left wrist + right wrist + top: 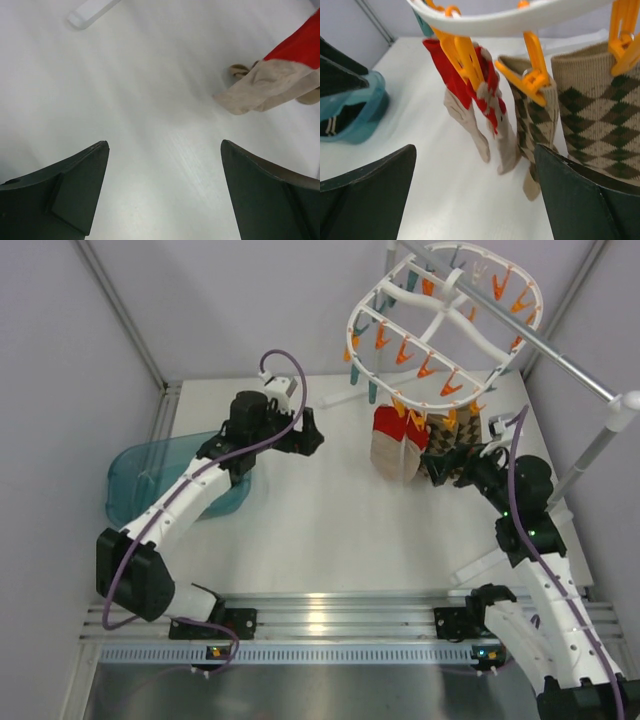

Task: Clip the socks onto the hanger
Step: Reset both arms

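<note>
The socks (398,444), red at the top and cream below, hang side by side from orange pegs (462,57) on the near rim of the white hanger (372,302). Their toes hang above the table. In the right wrist view the socks (470,95) dangle under the hanger's rim (510,20). My right gripper (475,147) is open just in front of them, holding nothing. My left gripper (310,430) sits left of the socks, apart from them. Its jaws (164,145) stand wide over bare table, with the socks (280,75) at the upper right.
Brown-and-cream argyle socks (592,125) hang pegged right beside the red ones. The grey rail stand (600,390) carries the hanger at the back right. A teal basin (150,480) lies at the left, under the left arm.
</note>
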Available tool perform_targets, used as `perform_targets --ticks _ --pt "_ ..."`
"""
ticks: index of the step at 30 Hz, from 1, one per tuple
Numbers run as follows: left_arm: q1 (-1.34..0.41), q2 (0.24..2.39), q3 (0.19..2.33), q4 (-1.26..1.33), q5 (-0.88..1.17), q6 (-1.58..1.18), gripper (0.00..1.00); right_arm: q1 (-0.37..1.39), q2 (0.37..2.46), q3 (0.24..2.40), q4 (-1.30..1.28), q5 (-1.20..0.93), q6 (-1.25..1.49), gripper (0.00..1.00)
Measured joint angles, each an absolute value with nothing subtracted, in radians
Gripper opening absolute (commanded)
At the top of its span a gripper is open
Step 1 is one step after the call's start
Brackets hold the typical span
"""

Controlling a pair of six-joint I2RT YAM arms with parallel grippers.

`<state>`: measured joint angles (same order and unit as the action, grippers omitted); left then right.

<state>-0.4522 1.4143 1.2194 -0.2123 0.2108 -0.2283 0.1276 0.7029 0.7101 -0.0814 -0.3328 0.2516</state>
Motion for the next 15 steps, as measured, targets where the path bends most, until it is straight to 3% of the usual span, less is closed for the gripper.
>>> perform_targets --ticks 15 --pt "-0.351 1.133 0.920 -0.379 0.124 -0.049 0.98 0.128 0.661 0.640 -0.248 -0.315 0.067 1.00"
